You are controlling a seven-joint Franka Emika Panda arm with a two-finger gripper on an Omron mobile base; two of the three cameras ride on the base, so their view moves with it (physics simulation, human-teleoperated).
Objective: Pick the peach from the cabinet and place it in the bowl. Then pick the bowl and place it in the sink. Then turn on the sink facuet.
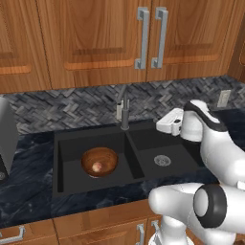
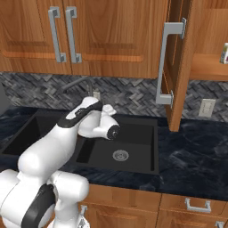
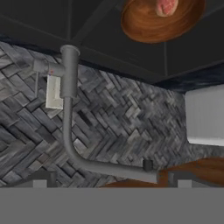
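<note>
your claw (image 1: 165,125) is hovering with jaws apart just right of the sink facuet (image 1: 124,113), whose lever is lying toward the claw, stem standing upright.

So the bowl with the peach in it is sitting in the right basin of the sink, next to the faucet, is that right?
Not quite. The bowl with the peach in it sits in the left basin of the sink, not the right; the left base view shows it. The faucet stands behind the divider between the basins.
</note>
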